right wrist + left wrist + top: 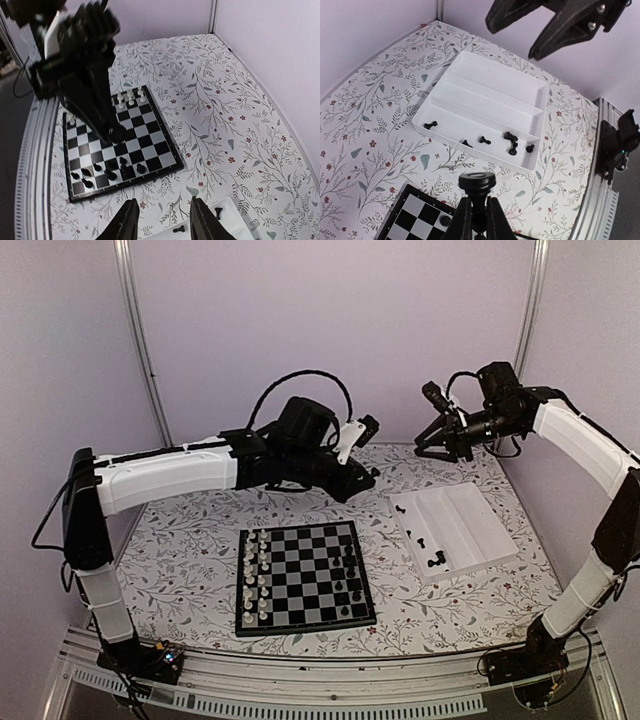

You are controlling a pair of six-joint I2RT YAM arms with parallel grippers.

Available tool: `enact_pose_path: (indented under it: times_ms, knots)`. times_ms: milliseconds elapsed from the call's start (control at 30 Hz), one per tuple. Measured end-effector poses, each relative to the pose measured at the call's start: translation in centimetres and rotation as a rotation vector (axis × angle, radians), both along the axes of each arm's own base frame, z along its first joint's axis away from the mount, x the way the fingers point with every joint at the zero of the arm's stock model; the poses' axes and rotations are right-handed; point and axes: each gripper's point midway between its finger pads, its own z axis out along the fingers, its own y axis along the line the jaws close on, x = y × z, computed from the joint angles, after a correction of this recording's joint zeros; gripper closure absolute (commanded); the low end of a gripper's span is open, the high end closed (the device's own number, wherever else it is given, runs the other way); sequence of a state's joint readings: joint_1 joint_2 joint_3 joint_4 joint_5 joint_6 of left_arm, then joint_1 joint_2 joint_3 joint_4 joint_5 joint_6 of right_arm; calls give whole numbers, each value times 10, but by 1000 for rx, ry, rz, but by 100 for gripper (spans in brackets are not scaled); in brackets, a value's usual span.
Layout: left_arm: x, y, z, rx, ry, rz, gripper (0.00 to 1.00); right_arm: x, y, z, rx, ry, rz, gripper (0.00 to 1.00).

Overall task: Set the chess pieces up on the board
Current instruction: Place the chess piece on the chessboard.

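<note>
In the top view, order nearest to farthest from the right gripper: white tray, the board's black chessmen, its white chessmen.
1. White tray, right of the board, closest to the right gripper.
2. Black chessmen, board's right side.
3. White chessmen, board's left edge.

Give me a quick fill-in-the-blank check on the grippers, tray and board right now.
1. The left gripper is shut on a ____ chess piece.
2. The right gripper holds nothing and is ____.
3. The tray has ____ long compartments.
4. In the top view, the white chessmen stand along the board's ____ side.
Missing words: black; open; three; left.
</note>
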State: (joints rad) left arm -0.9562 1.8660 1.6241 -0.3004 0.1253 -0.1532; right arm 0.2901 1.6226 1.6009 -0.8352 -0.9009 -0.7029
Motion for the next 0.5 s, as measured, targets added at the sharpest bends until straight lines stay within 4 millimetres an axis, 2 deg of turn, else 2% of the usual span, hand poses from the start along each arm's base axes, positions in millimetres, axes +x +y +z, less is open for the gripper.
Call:
enact_pose_path:
  times_ms: [133, 200, 367, 500]
  knots:
    - [-20, 7, -2, 36, 77, -113, 94, -32, 11, -35, -173, -135, 108, 66]
    - [-32, 9, -5, 62, 119, -166, 94, -45, 21, -47, -240, -182, 169, 66]
    - [-54, 14, -6, 95, 192, -259, 94, -63, 38, -58, -348, -288, 267, 67]
    - [-65, 13, -3, 91, 230, -309, 94, -76, 51, -66, -426, -354, 320, 66]
